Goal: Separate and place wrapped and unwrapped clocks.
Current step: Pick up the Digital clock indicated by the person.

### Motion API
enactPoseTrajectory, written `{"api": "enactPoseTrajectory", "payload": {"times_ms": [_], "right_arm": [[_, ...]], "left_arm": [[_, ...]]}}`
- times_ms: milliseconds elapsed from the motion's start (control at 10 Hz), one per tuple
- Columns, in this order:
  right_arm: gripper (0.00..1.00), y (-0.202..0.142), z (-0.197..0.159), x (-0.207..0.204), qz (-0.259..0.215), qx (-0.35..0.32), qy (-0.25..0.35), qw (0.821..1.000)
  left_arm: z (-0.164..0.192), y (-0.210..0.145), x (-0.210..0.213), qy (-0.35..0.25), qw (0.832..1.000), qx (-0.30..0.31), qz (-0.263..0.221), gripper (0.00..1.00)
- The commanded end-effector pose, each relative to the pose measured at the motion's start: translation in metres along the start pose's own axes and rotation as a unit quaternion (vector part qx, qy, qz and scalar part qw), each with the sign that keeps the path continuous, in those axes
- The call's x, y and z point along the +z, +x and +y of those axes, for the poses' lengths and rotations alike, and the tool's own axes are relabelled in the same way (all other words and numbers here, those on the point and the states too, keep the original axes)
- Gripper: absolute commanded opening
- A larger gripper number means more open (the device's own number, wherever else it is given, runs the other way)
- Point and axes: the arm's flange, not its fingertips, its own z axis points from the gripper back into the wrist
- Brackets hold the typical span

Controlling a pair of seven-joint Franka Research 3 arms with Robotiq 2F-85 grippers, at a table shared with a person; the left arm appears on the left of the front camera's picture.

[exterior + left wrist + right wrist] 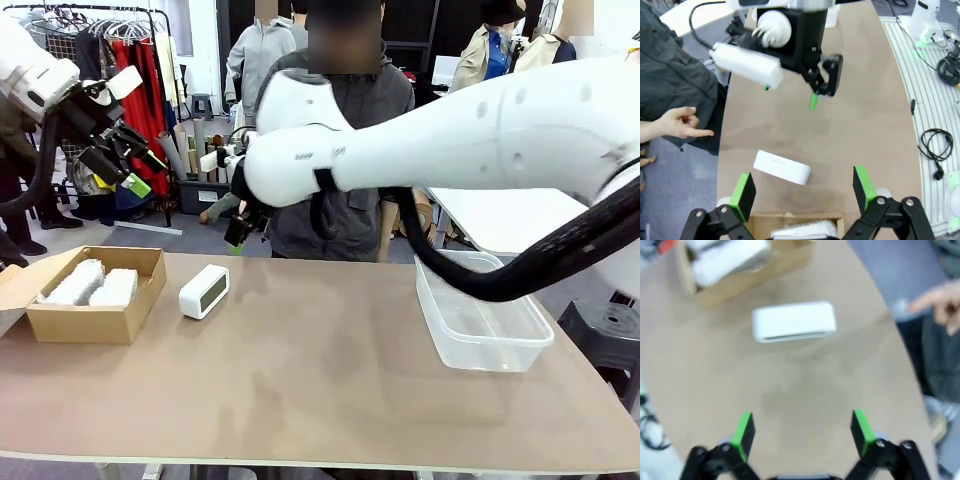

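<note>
The bare white clock (204, 291) lies on the brown table, just right of the cardboard box (90, 322). Two wrapped clocks (78, 283) (113, 288) lie side by side inside that box. My left gripper (135, 165) hangs open high above the box at the far left. Its wrist view has the open gripper (804, 192) above the bare clock (781, 167), with a wrapped clock (802, 230) in the box at the bottom edge. My right gripper (240, 228) hovers open over the table's far edge, and in its own view the gripper (802, 429) is short of the bare clock (793, 321).
A clear plastic tub (480, 340) stands on the right side of the table with nothing in it. A person stands at the far edge, one hand (682, 122) pointing near the table. My right arm (480, 130) spans the scene above the table.
</note>
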Motion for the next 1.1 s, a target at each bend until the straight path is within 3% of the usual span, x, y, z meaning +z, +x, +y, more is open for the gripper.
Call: {"api": "enactPoseTrajectory", "payload": {"times_ms": [0,200,400,700,800,900,1000], "right_arm": [[1.0,0.059,0.013,-0.019,0.077,-0.068,-0.037,0.994],[1.0,0.096,0.013,-0.036,0.08,-0.169,-0.063,0.98],[1.0,0.121,0.004,-0.064,0.084,-0.235,-0.043,0.967],[1.0,0.136,0.002,-0.092,0.05,-0.304,-0.063,0.949],[1.0,0.141,0.006,-0.101,0.036,-0.298,-0.045,0.953],[1.0,0.064,0.013,-0.081,0.063,-0.27,-0.051,0.959],[1.0,0.064,0.013,-0.081,0.063,-0.27,-0.051,0.959]], "left_arm": [[-0.002,-0.002,0.002,-0.004,1.0,-0.008,0.003,1.0],[-0.002,-0.002,0.002,-0.004,1.0,-0.008,0.003,1.0],[-0.002,-0.002,0.002,-0.004,1.0,-0.008,0.003,1.0],[-0.002,-0.002,0.002,-0.004,1.0,-0.008,0.003,1.0],[-0.002,-0.002,0.002,-0.004,1.0,-0.008,0.003,1.0],[-0.002,-0.002,0.002,-0.004,1.0,-0.008,0.003,1.0],[-0.002,-0.002,0.002,-0.004,1.0,-0.008,0.003,1.0]]}}
